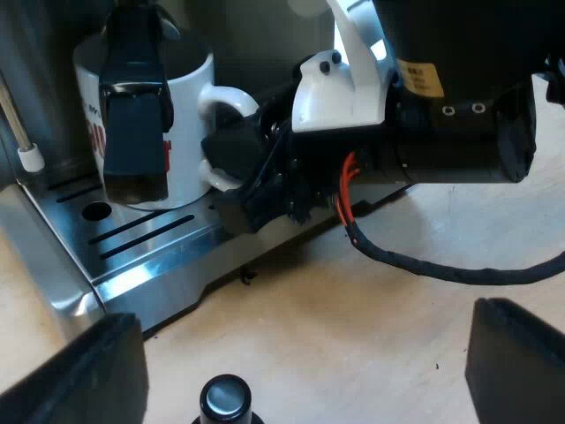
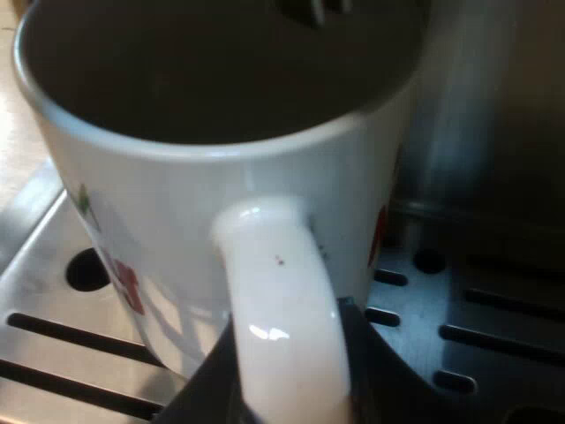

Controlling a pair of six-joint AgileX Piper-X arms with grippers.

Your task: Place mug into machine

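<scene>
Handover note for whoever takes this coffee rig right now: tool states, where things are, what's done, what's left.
Left tool: open, holding nothing, over the table just above the black-knobbed tamper.
Right tool: shut on the handle of the mug.
Mug: upright on the machine's drip tray, apparently resting on it.
Done: the mug looks placed in the machine.
Left: open the right tool and back it away from the handle, probably slowly so the mug is not nudged.
</scene>
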